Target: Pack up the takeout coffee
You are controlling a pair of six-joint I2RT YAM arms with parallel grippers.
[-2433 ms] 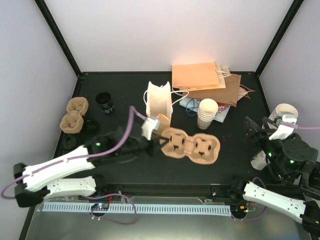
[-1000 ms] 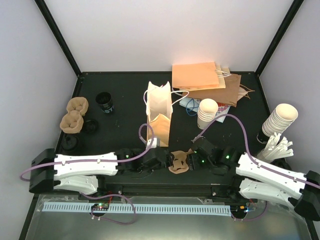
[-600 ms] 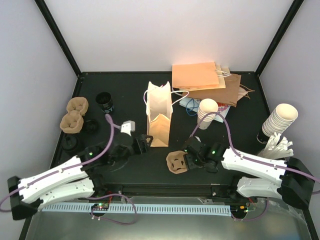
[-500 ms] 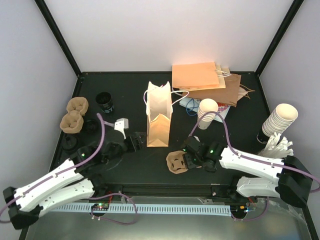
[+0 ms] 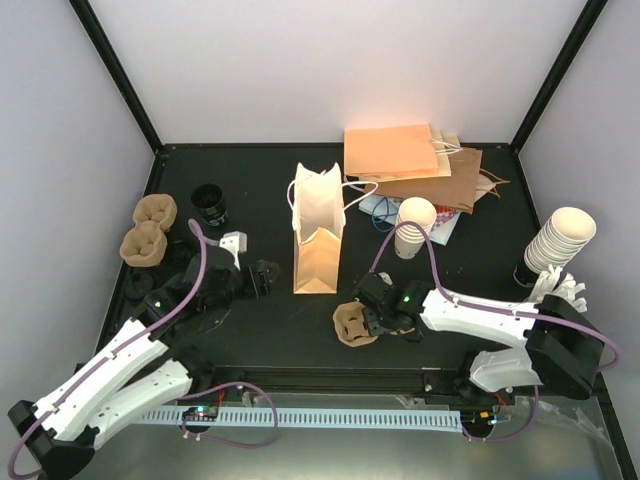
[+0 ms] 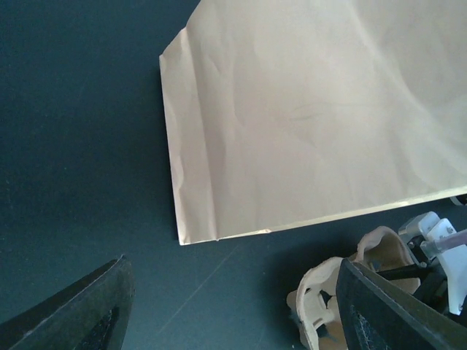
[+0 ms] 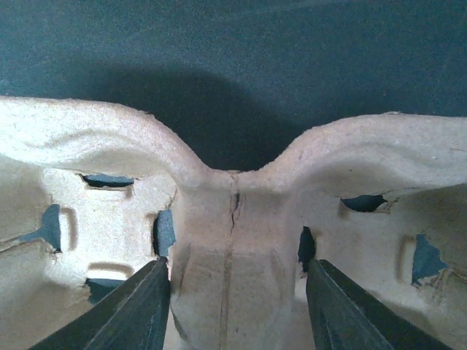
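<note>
Centre ridge of brown moulded-pulp cup carrier runs lengthwise between right gripper fingers, flanked closely both sides; clamped yet, cannot tell.

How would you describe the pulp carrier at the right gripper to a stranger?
On the black table, find the pale central paper bag. Nearer the front edge, the brown pulp carrier sits at the right gripper; the other carriers lie far left.

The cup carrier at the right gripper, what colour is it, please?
The cup carrier is pale brown, clearest in the right wrist view.
</note>
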